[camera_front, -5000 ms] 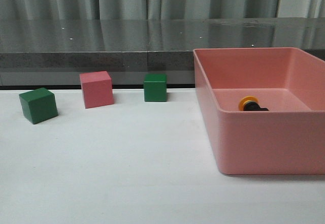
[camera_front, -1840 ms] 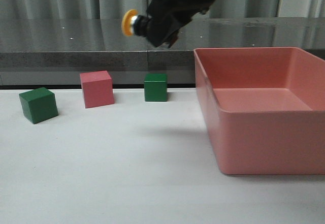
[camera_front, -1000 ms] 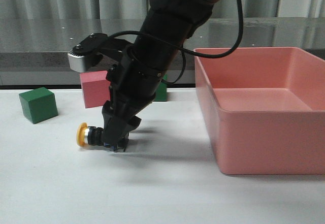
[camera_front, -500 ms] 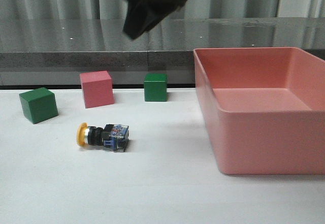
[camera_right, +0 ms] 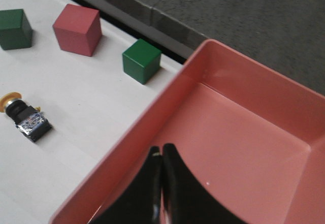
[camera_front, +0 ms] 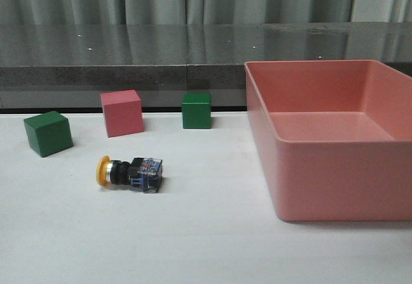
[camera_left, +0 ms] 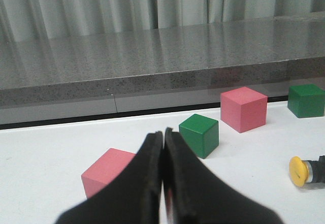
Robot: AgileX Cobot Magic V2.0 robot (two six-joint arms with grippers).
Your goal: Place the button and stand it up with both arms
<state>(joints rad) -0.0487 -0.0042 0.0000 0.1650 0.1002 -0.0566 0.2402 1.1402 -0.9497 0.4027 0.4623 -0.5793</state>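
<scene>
The button lies on its side on the white table, yellow cap to the left, blue and clear base to the right. It also shows in the right wrist view and, partly cut off, in the left wrist view. My left gripper is shut and empty, low over the table, well apart from the button. My right gripper is shut and empty, high above the pink bin. Only a small bit of my right arm shows in the front view.
The pink bin stands at the right, with nothing in it. A green cube, a pink cube and another green cube stand in a row behind the button. A second pink cube sits just past my left fingers.
The right arm carried the button out of the bin, laid it on its side on the table, let go and rose almost out of the front view.
</scene>
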